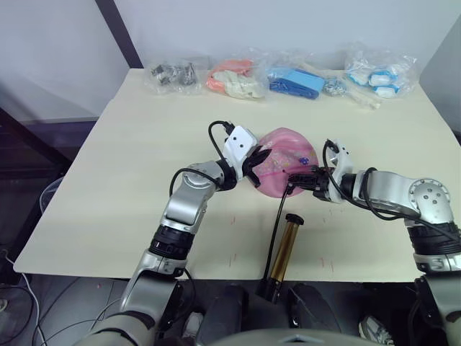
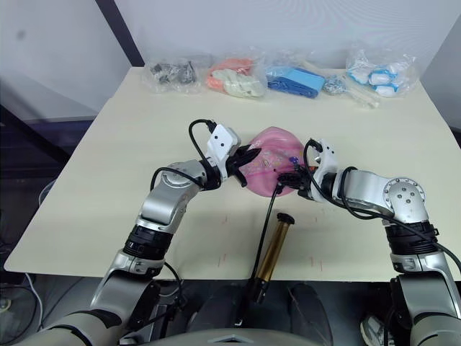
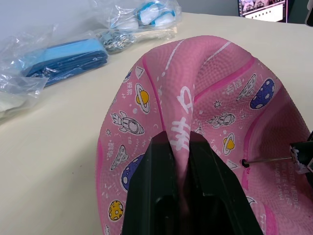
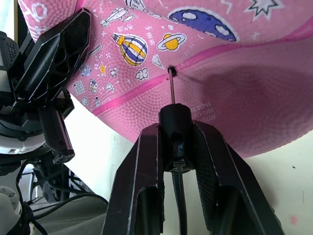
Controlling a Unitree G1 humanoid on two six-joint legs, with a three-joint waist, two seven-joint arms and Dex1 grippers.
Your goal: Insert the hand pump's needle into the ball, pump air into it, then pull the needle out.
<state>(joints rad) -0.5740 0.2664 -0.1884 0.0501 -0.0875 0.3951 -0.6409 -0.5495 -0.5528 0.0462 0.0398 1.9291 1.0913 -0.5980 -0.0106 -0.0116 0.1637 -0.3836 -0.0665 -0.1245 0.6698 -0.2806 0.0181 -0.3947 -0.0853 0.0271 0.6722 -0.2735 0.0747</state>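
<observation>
Pink rubber in the middle of the table (image 1: pixel 130 180): the ball (image 1: pixel 282 160) sits there dented, bowl-like, caught between both arms. At its nine o'clock side the left gripper (image 3: pixel 180 147) has its fingers (image 3: pixel 156 186) pinched on a fold of the ball's skin, the printed rockets and planets bunching up between them. At three o'clock the right gripper (image 4: pixel 177 134) has its fingers (image 4: pixel 142 171) clamped on the small black fitting of the needle (image 4: pixel 171 88), and the thin metal pin runs straight from that fitting into the black valve hole (image 4: pixel 171 70), tip inside the ball. Black hose (image 1: pixel 276 223) drops from the fitting toward six o'clock, down to the hand pump (image 1: pixel 281 256), which reaches past the table's front edge, gold-bronze barrel pointing roughly twelve to six, free of both grippers. Along the far edge at twelve o'clock lies a row of clear plastic bags (image 1: pixel 295 78) holding grey, orange, blue and white bits, well apart from the ball.
</observation>
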